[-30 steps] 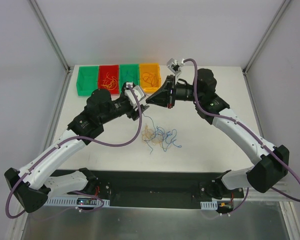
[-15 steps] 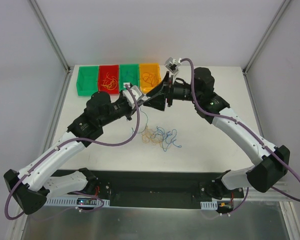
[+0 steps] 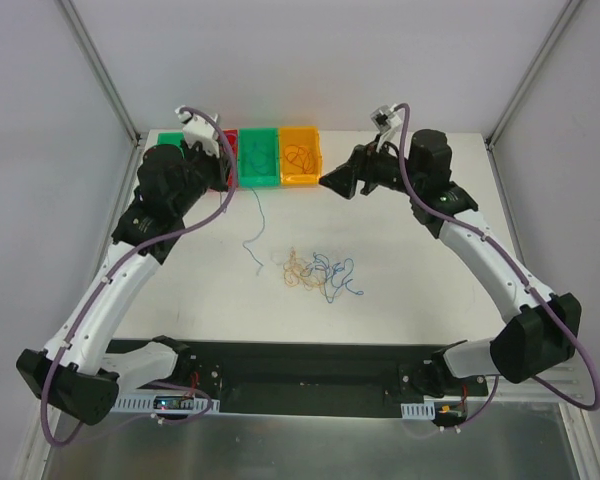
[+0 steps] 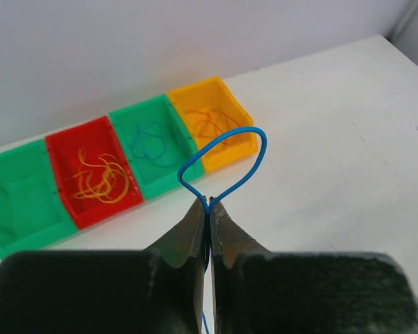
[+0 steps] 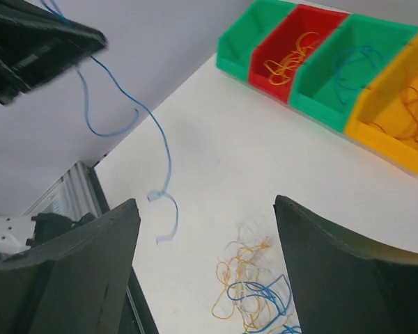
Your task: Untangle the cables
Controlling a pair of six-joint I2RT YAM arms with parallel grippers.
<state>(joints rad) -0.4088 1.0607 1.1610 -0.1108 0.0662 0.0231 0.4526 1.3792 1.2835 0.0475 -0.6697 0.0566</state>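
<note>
— Left wrist view, centre frame: what do we see?
— We see the left gripper (image 4: 209,203) pinching a blue cable (image 4: 254,142). The right gripper (image 5: 203,209) gapes wide and empty, with the tangled cables (image 5: 254,292) at lower centre.

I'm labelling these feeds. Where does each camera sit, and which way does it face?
Top external: above and behind the bases, looking down at cable pile and bins; left arm, right arm show.
Left wrist: on the left arm, facing the bins; left gripper shut on blue cable.
Right wrist: on the right arm, looking down at pile; right gripper open.
All three share the bins.
</note>
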